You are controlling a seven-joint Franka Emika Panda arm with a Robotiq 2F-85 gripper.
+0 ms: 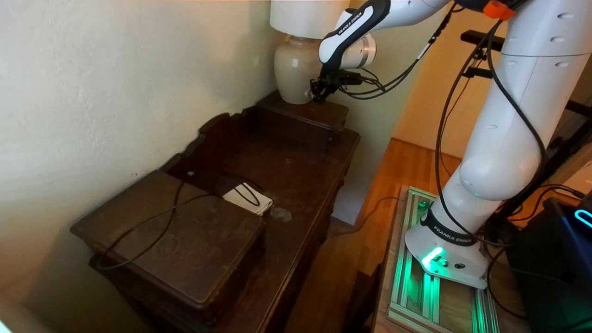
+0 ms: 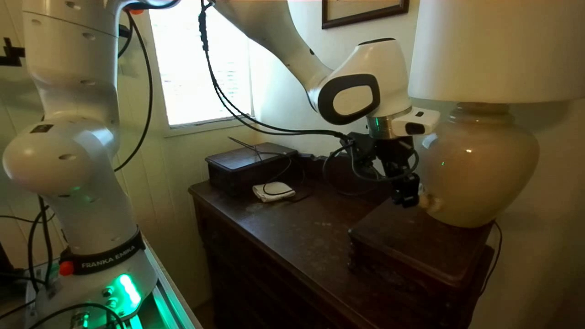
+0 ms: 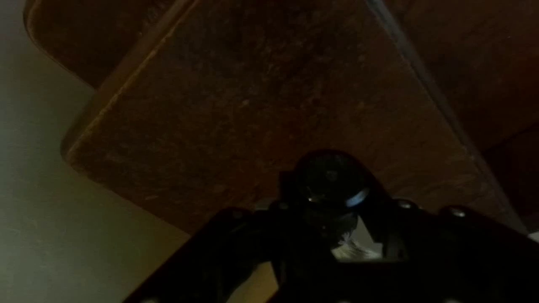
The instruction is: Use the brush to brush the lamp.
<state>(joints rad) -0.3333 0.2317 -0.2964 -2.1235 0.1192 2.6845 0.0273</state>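
Observation:
The lamp has a bulbous cream ceramic base [image 2: 480, 164] under a white-cream shade [image 2: 493, 50]; in an exterior view its base [image 1: 293, 64] is partly behind my wrist. Right beside the lower part of that base is my gripper [image 2: 406, 192], shut on the brush. The pale bristles [image 2: 429, 201] point at the ceramic and appear to touch it. In the wrist view the brush's round dark end [image 3: 330, 179] sits between the dark fingers, with whitish bristles [image 3: 356, 251] showing below it. Most of the brush is hidden by the fingers.
The lamp stands on a small raised wooden box [image 2: 420, 246] at one end of a dark dresser [image 1: 286, 171]. A matching box [image 1: 171, 236] is at the far end, with a black cable and a folded white cloth [image 1: 247, 198] near it. A wall runs behind.

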